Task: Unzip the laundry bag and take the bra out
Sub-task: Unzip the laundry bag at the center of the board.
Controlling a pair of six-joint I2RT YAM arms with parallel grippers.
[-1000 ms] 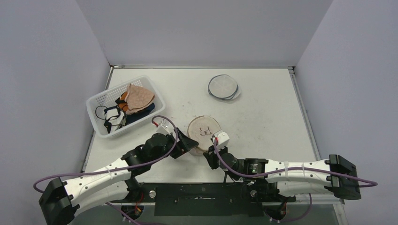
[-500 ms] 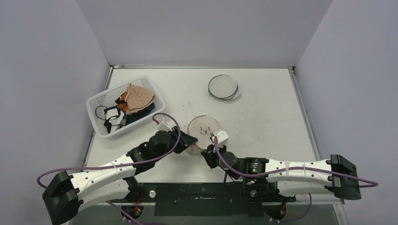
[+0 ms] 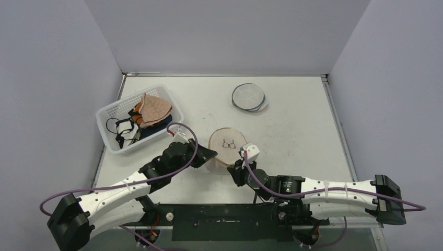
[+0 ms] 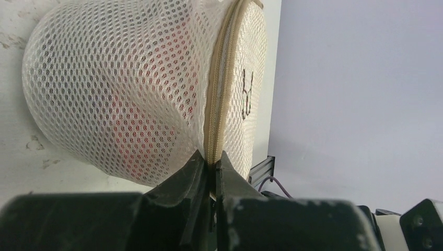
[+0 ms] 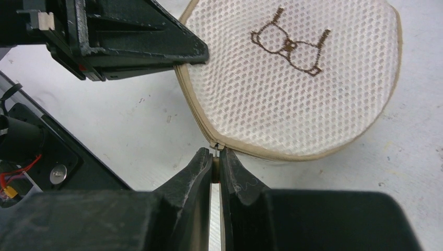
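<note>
The laundry bag (image 3: pixel 225 149) lies on the counter (image 3: pixel 292 120) between both hands. The right hand (image 5: pixel 214 156) pinches the zipper pull (image 5: pixel 214 146) at the near rim. The left hand (image 4: pixel 209 163) clamps the seam (image 4: pixel 218 104) beside it (the zipper follows the rim).

Laundry bag (image 3: pixel 225 148) centre-front on surface (image 3: pixel 303 130); left pincer (image 3: pixel 211 155) at its left edge, right pincer (image 3: pixel 233 166) at near edge; basket (image 3: pixel 102 125) left; round pouch (image 3: pixel 249 97) behind.

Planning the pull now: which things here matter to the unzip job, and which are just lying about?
Job: bag; zip pull; red bra inside; left gripper, shut on bag seam; right gripper, shut on zip pull.
Lying about: basket; clothes in it; round disc.
</note>
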